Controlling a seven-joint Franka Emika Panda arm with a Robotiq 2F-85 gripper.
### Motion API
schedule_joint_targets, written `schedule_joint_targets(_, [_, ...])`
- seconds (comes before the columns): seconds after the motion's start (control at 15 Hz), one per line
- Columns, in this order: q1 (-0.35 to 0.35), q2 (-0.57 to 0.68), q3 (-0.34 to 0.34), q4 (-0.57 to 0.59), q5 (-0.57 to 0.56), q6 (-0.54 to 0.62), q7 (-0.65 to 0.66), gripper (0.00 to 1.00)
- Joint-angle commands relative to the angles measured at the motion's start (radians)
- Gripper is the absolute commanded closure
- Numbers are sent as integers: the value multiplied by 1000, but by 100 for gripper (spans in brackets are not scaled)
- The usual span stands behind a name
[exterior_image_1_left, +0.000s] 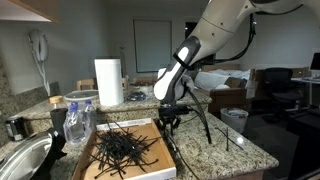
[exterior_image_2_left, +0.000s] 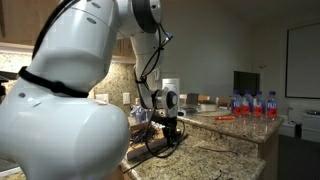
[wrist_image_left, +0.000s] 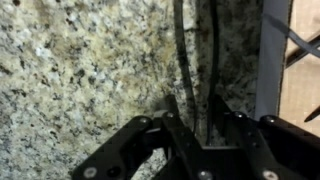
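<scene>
My gripper (wrist_image_left: 193, 103) points down at the granite counter (wrist_image_left: 80, 70), its tips almost on the stone. Two thin black strips (wrist_image_left: 182, 50) lie on the counter and run away between the two fingers (wrist_image_left: 170, 105). The jaws stand narrow around them, with stone still showing between the strips and the pads. In both exterior views the gripper (exterior_image_1_left: 168, 118) (exterior_image_2_left: 165, 128) hangs just beside a flat cardboard tray (exterior_image_1_left: 170, 150) filled with a heap of black strips (exterior_image_1_left: 125, 148). A long black strip (exterior_image_1_left: 206, 122) curves away from the gripper.
The tray's pale edge (wrist_image_left: 272, 50) runs close to the fingers. A paper towel roll (exterior_image_1_left: 108, 82), a water bottle (exterior_image_1_left: 78, 118) and a metal pot lid (exterior_image_1_left: 20, 160) stand by the tray. More loose strips (exterior_image_1_left: 232, 138) lie near the counter edge. Several bottles (exterior_image_2_left: 255, 103) stand further off.
</scene>
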Motion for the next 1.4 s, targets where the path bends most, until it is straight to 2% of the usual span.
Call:
schedule_joint_targets(0.0, [5, -4, -7, -5, -35, -6, 27, 90])
schedule_joint_targets(0.27, [0, -3, -1, -7, -22, -6, 16, 97])
schedule_joint_targets(0.67, [-1, -83, 10, -43, -19, 15, -3, 92])
schedule_joint_targets(1.0, [-4, -243, 57, -82, -16, 49, -21, 93])
schedule_joint_targets(1.33, [-14, -313, 129, -64, 12, 25, -76, 93])
